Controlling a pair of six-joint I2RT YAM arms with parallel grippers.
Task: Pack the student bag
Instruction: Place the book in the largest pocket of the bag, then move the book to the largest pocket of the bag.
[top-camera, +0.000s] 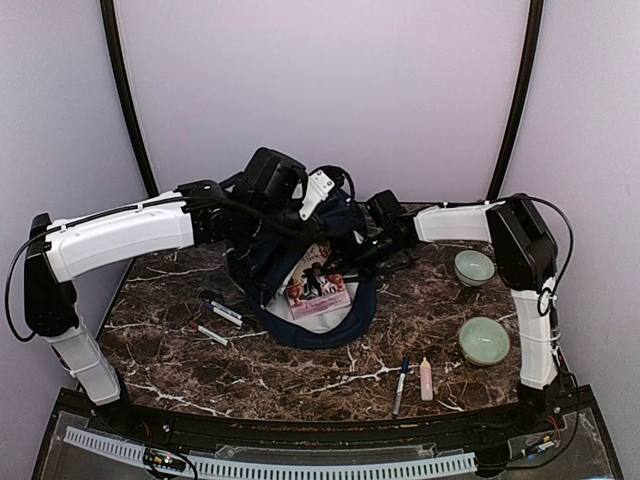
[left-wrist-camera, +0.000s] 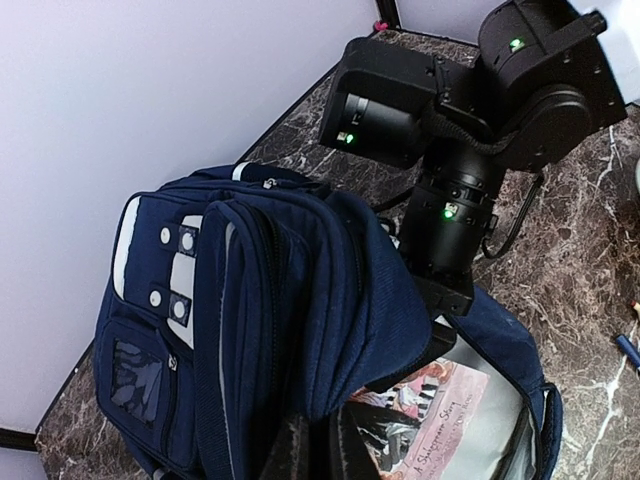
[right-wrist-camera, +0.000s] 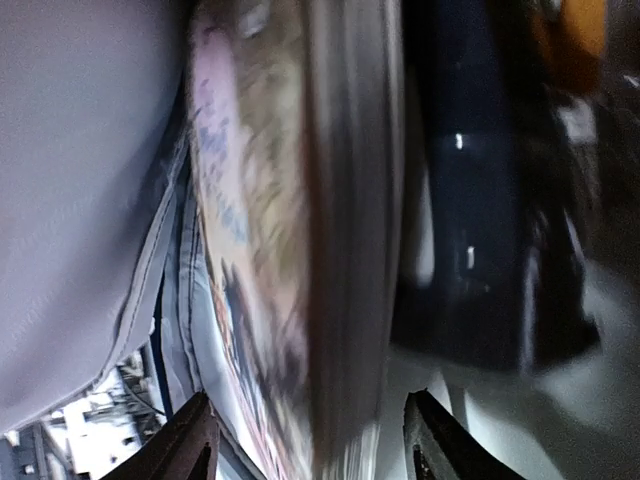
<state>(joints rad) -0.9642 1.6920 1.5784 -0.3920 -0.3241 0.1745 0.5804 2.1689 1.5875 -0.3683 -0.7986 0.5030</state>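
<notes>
1. The student bag (top-camera: 322, 326) lies at the middle of the dark marble table (top-camera: 290, 385), its main compartment gaping toward the arms and its white patch with buckles (left-wrist-camera: 178, 268) on the side facing away from the opening
2. A picture book (top-camera: 318, 285) sits in the mouth of the bag, cover up, resting on the pale lining
3. The left gripper (top-camera: 308, 205) is at the raised top rim of the bag with its jaws closed; whether fabric is pinched between them cannot be told
4. The right gripper (right-wrist-camera: 310, 445) reaches into the opening from the right, jaws apart and released; the book's page edge runs between the two fingertips (right-wrist-camera: 195, 445) with a narrow gap on each side
5. Three markers (top-camera: 222, 313) lie on the table just left of the bag
6. A blue pen (top-camera: 401, 385) and a pink stick (top-camera: 426, 378) lie side by side near the front edge, right of centre
7. Two pale green bowls (top-camera: 474, 267) stand at the right of the table, well apart from the bag
</notes>
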